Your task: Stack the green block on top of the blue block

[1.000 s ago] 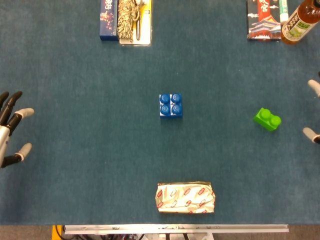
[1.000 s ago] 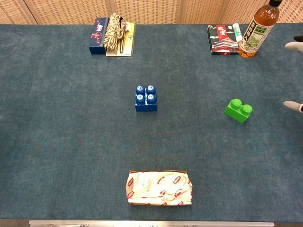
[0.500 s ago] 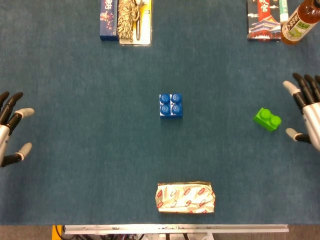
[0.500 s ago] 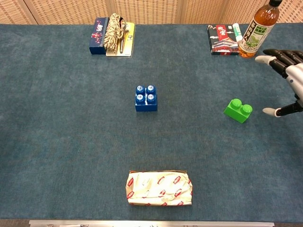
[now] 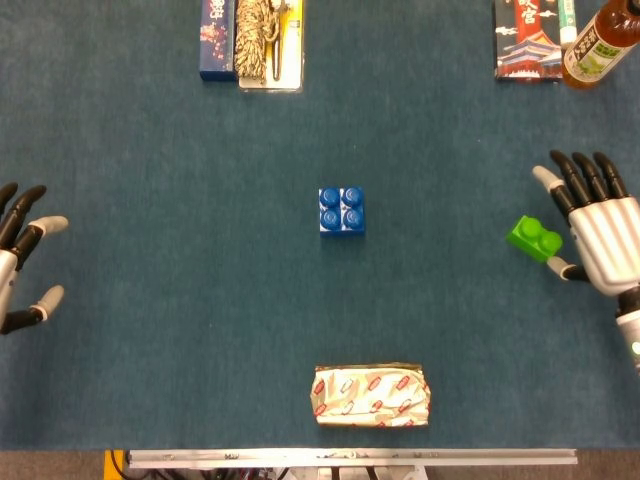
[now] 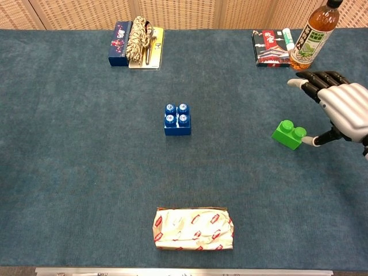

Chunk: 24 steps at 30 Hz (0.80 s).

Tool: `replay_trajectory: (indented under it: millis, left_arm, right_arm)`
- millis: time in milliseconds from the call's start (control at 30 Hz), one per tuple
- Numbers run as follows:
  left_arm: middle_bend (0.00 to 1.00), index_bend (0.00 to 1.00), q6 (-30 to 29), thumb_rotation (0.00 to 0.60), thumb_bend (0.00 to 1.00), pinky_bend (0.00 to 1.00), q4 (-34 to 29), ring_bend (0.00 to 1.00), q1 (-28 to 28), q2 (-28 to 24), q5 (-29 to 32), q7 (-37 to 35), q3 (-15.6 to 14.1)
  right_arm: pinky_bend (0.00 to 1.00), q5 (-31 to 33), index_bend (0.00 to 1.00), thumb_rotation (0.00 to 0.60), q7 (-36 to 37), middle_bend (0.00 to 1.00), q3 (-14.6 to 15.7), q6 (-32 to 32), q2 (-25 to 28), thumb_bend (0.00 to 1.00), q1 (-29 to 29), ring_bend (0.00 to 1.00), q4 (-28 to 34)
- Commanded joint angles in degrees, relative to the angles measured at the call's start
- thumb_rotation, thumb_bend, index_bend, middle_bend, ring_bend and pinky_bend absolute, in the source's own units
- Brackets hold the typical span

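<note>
The green block (image 5: 534, 238) (image 6: 289, 134) lies on the blue cloth at the right, a little askew. The blue block (image 5: 342, 210) (image 6: 177, 119) stands near the middle of the table, studs up. My right hand (image 5: 596, 230) (image 6: 339, 108) hovers just right of the green block with fingers spread; its thumb tip is at the block's right edge, and nothing is held. At the left edge my left hand (image 5: 20, 256) is open with fingers apart, far from both blocks; the chest view does not show it.
A foil-wrapped packet (image 5: 372, 395) (image 6: 194, 229) lies near the front edge. At the back left are a dark box (image 6: 119, 43) and a striped bundle (image 6: 138, 36). A tea bottle (image 6: 313, 35) and a printed box (image 6: 271, 48) stand at the back right.
My right hand has come in from the right edge toward the green block, its thumb now reaching the block's side. Left hand and both blocks are unmoved.
</note>
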State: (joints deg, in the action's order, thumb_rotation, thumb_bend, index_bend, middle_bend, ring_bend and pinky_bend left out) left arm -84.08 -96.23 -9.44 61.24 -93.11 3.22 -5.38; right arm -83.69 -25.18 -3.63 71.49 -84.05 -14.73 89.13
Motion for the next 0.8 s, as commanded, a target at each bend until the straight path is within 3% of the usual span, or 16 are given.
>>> replay_trajectory:
  millis: [33, 800]
  left_arm:
    - [0.11, 0.25, 0.1, 0.6, 0.23, 0.08, 0.0, 0.0, 0.1, 0.0, -0.1, 0.0, 0.1]
    - [0.12, 0.25, 0.1, 0.6, 0.23, 0.08, -0.8, 0.0, 1.1, -0.6, -0.6, -0.7, 1.3]
  right_arm:
    - [0.05, 0.4, 0.11, 0.6, -0.4, 0.05, 0.1, -0.4, -0.4, 0.0, -0.3, 0.0, -0.4]
    - [0.04, 6.0, 0.11, 0.6, -2.1, 0.04, 0.0, -4.9, -3.6, 0.0, -3.0, 0.0, -4.9]
